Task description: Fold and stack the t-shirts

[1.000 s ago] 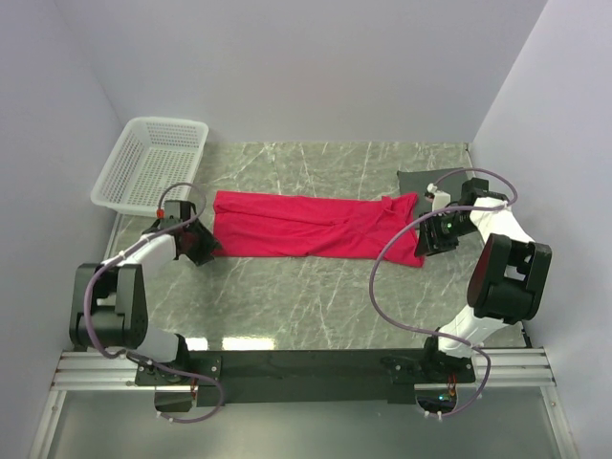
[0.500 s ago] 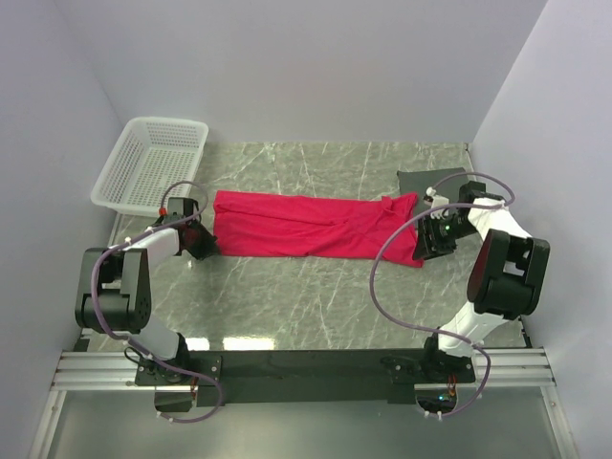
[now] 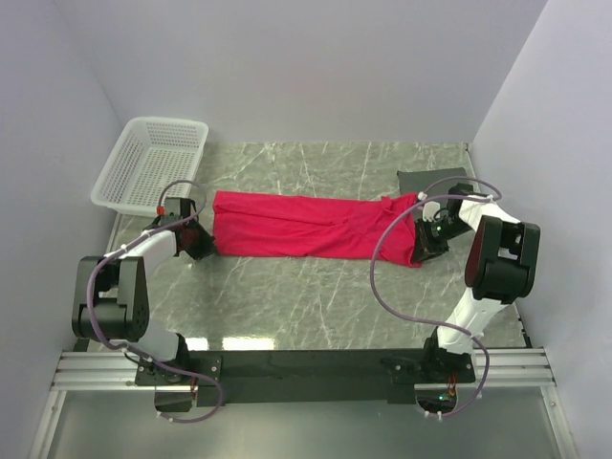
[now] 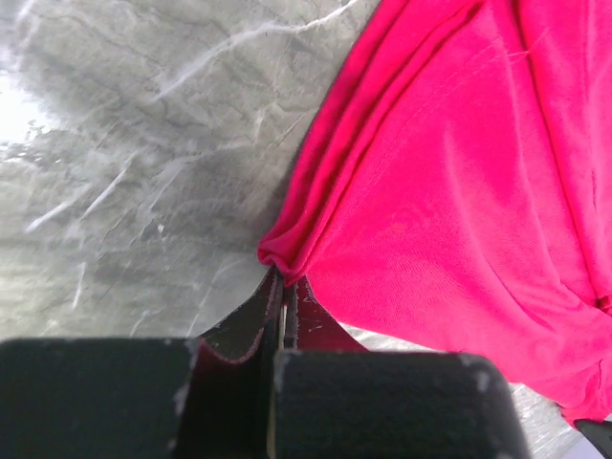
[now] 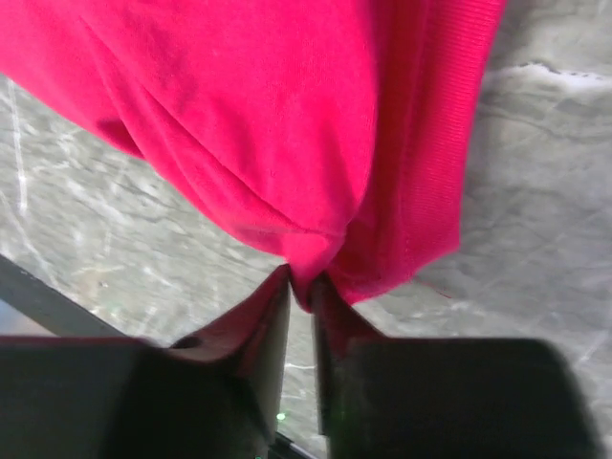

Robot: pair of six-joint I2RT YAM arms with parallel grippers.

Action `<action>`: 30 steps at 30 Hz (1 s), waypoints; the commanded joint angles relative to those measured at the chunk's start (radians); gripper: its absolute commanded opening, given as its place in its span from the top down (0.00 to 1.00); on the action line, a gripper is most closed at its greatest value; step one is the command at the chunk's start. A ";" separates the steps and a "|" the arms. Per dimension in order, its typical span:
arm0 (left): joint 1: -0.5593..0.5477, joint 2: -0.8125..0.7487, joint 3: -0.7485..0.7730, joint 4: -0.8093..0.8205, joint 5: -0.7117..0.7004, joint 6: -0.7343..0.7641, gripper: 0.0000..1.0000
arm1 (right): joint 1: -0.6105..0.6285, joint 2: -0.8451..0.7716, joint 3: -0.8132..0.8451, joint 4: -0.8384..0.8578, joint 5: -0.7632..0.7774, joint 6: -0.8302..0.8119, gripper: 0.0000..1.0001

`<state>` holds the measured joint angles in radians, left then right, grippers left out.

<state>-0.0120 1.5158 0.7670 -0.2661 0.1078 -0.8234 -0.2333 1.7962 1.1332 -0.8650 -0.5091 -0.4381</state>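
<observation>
A crimson t-shirt lies on the marble table, folded into a long band running left to right. My left gripper is shut on the band's near left corner; in the left wrist view the fabric bunches into the pinched fingertips. My right gripper is shut on the near right corner, where a fold of the t-shirt is squeezed between the fingertips. Both corners rest low on the table.
A white mesh basket stands at the back left by the wall. A dark flat sheet lies at the back right, just behind the right gripper. Walls close in on both sides; grey marble table lies in front of the shirt.
Both grippers have closed on the shirt's near corners, the left one first, the right one just now. The right arm has edged in towards the shirt. The shirt itself has hardly shifted.
</observation>
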 commanded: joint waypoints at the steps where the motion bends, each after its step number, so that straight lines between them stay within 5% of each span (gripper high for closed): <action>1: 0.010 -0.060 -0.014 -0.031 -0.010 0.041 0.99 | -0.004 -0.037 0.020 -0.003 0.009 -0.010 0.94; 2: 0.033 -0.069 -0.017 -0.047 -0.013 0.046 0.99 | -0.015 -0.046 0.019 -0.003 0.017 -0.013 1.00; 28: 0.115 -0.322 -0.147 -0.306 0.220 0.069 0.98 | -0.132 -0.121 -0.018 -0.138 0.147 -0.252 1.00; 30: 0.115 -0.347 -0.161 -0.324 0.274 0.064 0.90 | -0.135 -0.135 -0.030 -0.155 0.156 -0.272 0.91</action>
<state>0.0971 1.2106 0.6235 -0.5320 0.3050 -0.7502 -0.3553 1.7206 1.1194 -0.9710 -0.4065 -0.6453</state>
